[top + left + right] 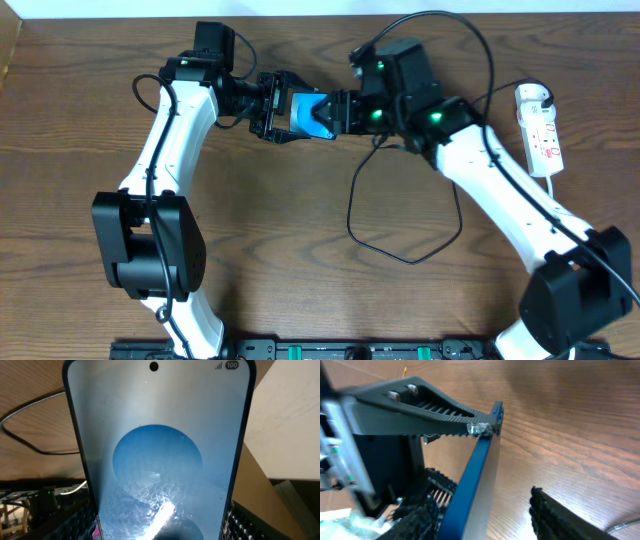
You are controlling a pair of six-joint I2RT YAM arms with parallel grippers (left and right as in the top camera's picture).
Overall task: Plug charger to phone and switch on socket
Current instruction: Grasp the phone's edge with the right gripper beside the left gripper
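- Currently the phone (308, 113) is up off the table (300, 260), clamped mid-air between the two arms, with its blue screen lit.
- The left gripper (272, 108) has it. The jaws are closed on the phone's long edges, and ribbed pads (75, 522) show on either side of the screen in the left wrist view. Likely reason: to hold the phone rigid so the other arm can take it.
- The right gripper (515, 455) is at the phone's far end, opposite the left one. Its jaws stand wide apart, with the phone's edge running between them.
- A small silvery bit (480, 429) sits at the upper fingertip, right on the phone's end. It is the worn tip of the left gripper's own finger.
- The charger (351, 210) is a black cable that loops loosely on the table below the phone and runs up toward the right gripper.
- The socket (540, 125) is a white strip lying well apart from the phone, off past the right arm. Neither gripper is near it.
- Step, as I judge it: the phone is being handed from the left gripper to the right, and the switch is not yet done.
- Risk: a slight tilt in the handover could push the phone through the left pads.
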